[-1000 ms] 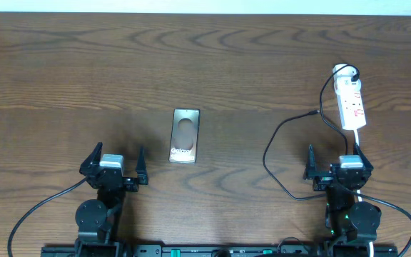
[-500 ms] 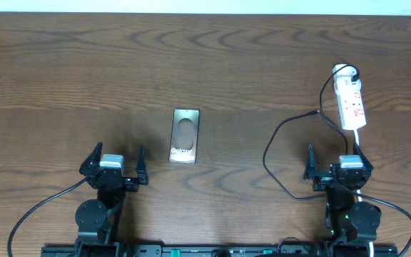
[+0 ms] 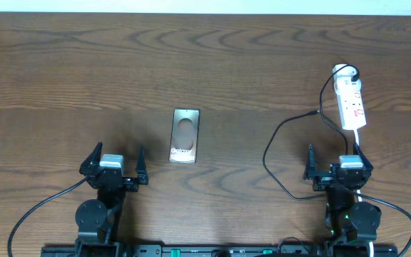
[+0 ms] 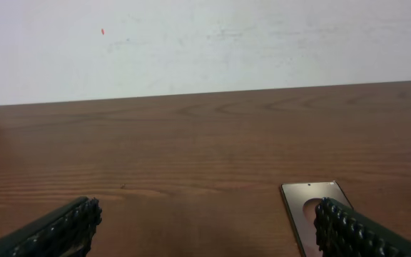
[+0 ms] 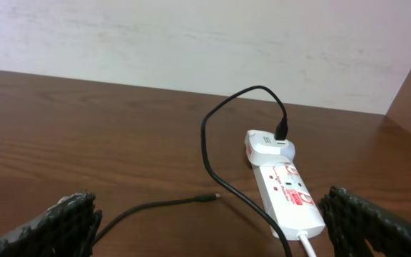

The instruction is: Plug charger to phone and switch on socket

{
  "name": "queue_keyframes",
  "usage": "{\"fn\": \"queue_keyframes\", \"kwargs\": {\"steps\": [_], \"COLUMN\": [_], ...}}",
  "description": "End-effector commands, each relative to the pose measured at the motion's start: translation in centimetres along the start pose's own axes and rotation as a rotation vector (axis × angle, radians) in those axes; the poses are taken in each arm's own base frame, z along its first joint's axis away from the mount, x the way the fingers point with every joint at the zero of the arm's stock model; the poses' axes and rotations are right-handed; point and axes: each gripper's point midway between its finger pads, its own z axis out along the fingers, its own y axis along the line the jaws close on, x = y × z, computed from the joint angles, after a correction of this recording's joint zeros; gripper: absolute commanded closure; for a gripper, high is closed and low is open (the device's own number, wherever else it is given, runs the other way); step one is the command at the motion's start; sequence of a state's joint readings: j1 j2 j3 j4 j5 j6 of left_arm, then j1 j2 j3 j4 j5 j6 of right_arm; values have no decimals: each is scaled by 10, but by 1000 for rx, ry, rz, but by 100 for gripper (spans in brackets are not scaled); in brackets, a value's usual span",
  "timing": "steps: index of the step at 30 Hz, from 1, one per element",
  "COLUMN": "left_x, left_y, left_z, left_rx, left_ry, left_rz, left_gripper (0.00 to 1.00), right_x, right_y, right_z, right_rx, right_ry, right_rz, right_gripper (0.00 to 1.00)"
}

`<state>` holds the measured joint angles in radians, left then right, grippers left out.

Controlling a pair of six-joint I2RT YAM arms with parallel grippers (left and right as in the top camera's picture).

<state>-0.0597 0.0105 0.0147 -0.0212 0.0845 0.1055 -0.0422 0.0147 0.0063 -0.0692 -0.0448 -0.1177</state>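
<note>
Charger [image 3: 265, 158]: unmoved over the last second, like the phone, the socket and both arms. Suggests no step begun yet, with plugging in and switching on both left to do.

Lies as a loose black loop right of centre in the overhead view. Starts at the black plug head [image 3: 353, 73], already seated in a white adapter [image 5: 266, 145] at the top end of the socket [image 3: 351, 106] in the upper right. Ends in a small connector tip [image 3: 313, 113], free on the bench [image 3: 84, 71], near the socket's left side and well apart from the phone [image 3: 185, 135].

Right jaws: spread wide, holding nothing. In the right wrist view, connector tip [image 5: 212, 196] low and near centre, ahead of the gap; socket [image 5: 287, 193] further right, near the right-hand finger.

Left jaws: also spread wide and empty. Phone flat at mid-frame overhead, up and to the right of them; in the left wrist view, phone [image 4: 309, 214] at lower right, partly hidden by the right-hand finger.

Likely calls for taking the tip first, then carrying it leftward to the phone.
</note>
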Motion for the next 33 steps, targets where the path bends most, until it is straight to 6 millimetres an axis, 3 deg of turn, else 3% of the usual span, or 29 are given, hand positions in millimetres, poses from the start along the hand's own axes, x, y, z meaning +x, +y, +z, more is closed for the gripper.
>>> {"fn": "queue_keyframes", "kwargs": {"steps": [1, 21, 28, 33], "left_x": [14, 11, -4, -13], "left_y": [-5, -10, -11, -24], "left_z": [0, 0, -3, -6], "left_rx": [31, 61, 67, 142], "left_ry": [44, 38, 8, -6], "left_rz": [4, -38, -63, -66], "left_gripper": [2, 2, 2, 2], "right_x": [0, 0, 0, 0], "right_y": [0, 0, 0, 0], "right_z": [0, 0, 0, 0], "right_rx": [3, 3, 3, 3], "right_ry": [-2, -2, -2, -2], "right_rz": [-11, -11, -11, -11], "right_gripper": [1, 1, 1, 1]}}
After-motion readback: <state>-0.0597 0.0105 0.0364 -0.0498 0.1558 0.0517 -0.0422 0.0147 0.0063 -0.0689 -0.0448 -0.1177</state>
